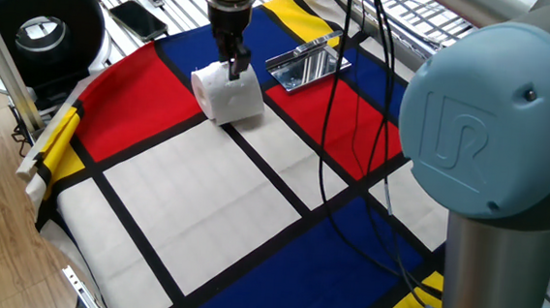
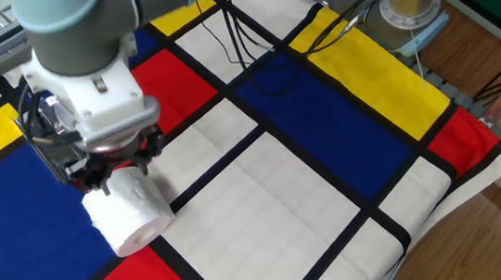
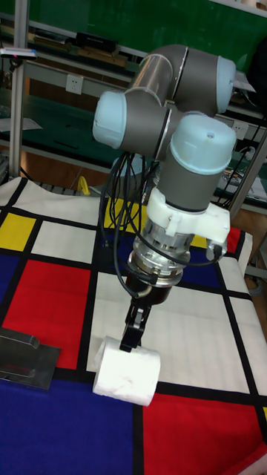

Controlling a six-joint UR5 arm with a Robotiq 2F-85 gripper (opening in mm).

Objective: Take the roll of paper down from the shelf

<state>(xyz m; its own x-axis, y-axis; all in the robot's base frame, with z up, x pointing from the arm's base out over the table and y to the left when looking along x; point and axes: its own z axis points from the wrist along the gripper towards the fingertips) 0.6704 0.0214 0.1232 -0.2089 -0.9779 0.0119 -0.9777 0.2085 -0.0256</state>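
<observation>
The white roll of paper (image 1: 228,97) lies on its side on the checkered cloth, where a red field meets a blue one. In the other fixed view its hollow end (image 2: 135,236) faces the front. The shelf (image 1: 308,61), a small shiny silver bracket, rests on the blue field just right of the roll, and shows as a grey plate (image 3: 26,358) in the tall view. My gripper (image 1: 232,69) points straight down with its tips at the top of the roll (image 3: 126,372). The fingers (image 3: 133,326) stand apart.
Black cables (image 1: 340,129) hang from the arm across the cloth to the right of the shelf. A round black device (image 1: 39,29) and a phone (image 1: 137,16) sit on the slatted rack beyond the cloth's far left. The cloth's edge (image 1: 46,172) drops off at the left.
</observation>
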